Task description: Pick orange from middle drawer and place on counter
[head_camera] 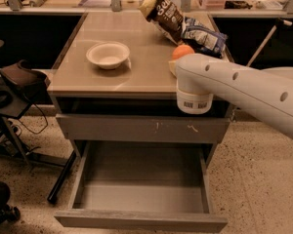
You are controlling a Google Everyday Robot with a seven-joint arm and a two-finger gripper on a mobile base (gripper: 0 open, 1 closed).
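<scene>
Orange [183,51] is out of the open middle drawer [141,179] and at the counter [112,82]'s right edge, with the gripper [173,66] mostly hidden beside it, its hold cannot be told, and release is judged pending.

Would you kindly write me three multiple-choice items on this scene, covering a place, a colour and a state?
1. Where is the orange? A in the pulled-out drawer; B above the counter's right side; C on the floor.
2. What colour is the bowl? A white; B blue; C black.
3. How is the middle drawer? A shut; B open, holding fruit; C open, floor bare.
Key: B, it shows beside the arm, at the mostly hidden gripper; A, plainly white; C, pulled out with nothing inside.
</scene>
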